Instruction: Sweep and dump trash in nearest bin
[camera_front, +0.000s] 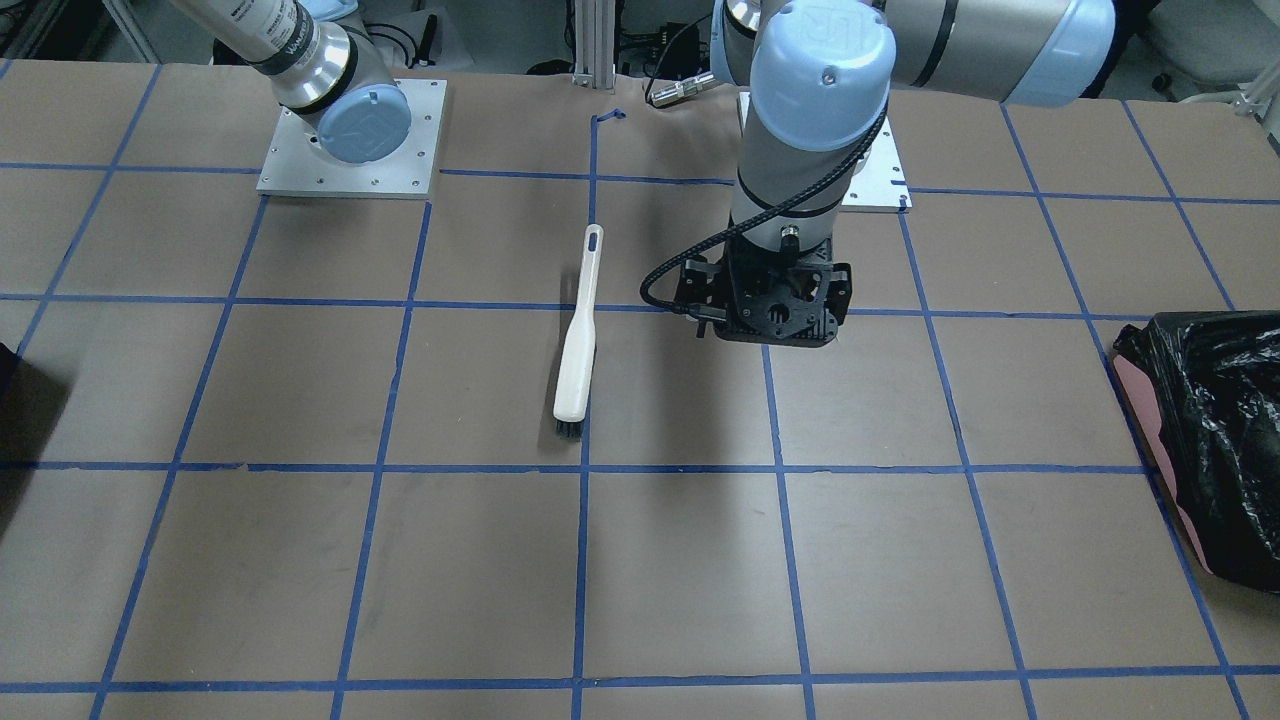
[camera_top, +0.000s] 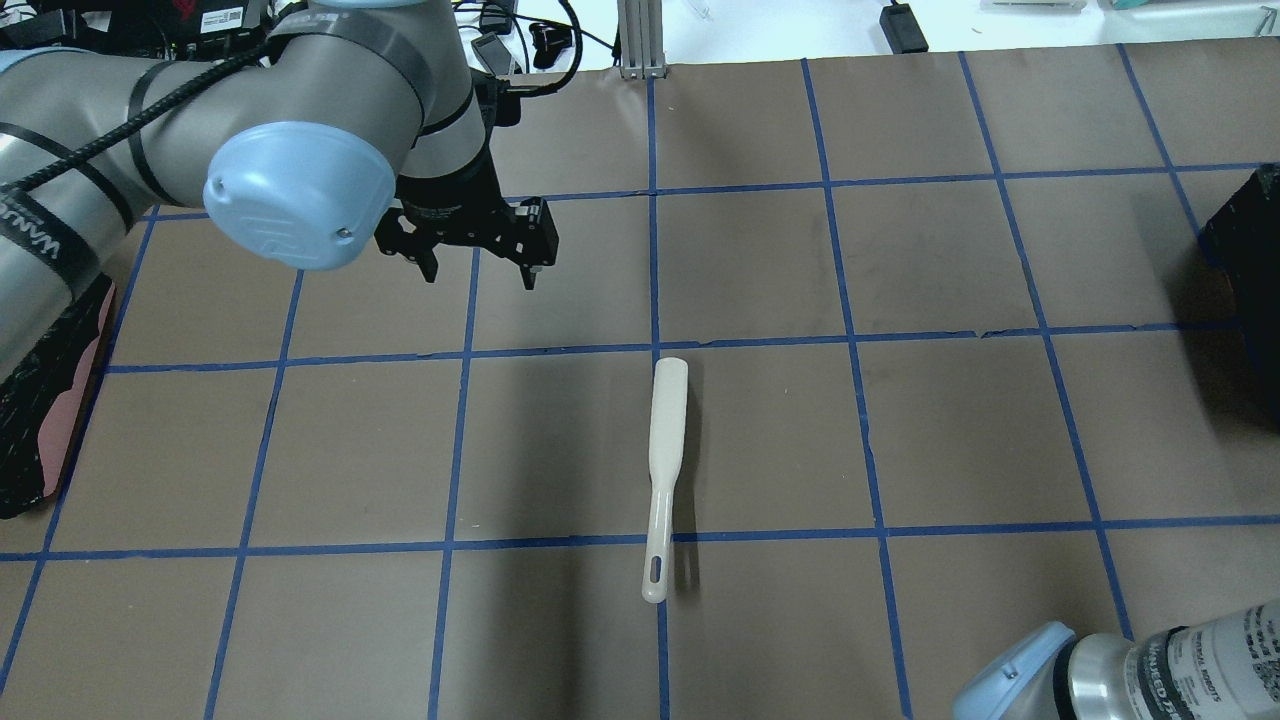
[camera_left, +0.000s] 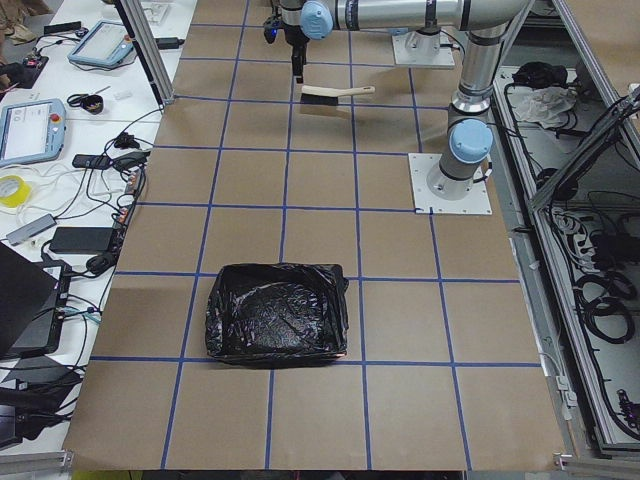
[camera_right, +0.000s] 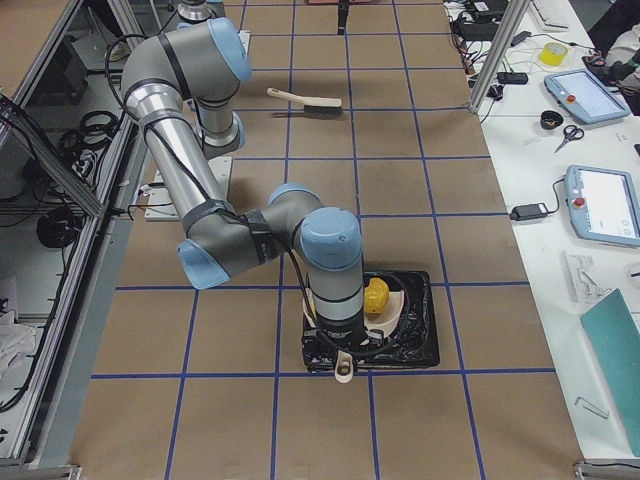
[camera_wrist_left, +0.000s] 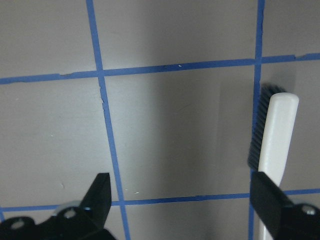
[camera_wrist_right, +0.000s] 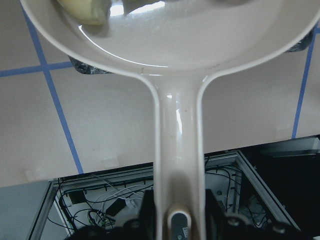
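Note:
My right gripper is shut on the handle of the white dustpan. It holds the pan over the black bin at the table's right end. A yellow-orange piece of trash lies in the pan and also shows blurred in the right wrist view. The other scraps are hidden. The bin shows as a dark sliver in the overhead view. My left gripper is open and empty above the table, its fingers apart. The white brush lies flat beside it, apart from it.
A pink bin lined with a crinkly black bag stands at the table's left end, also in the overhead view. Brown paper with a blue tape grid covers the table. Both arm base plates are at the robot's side.

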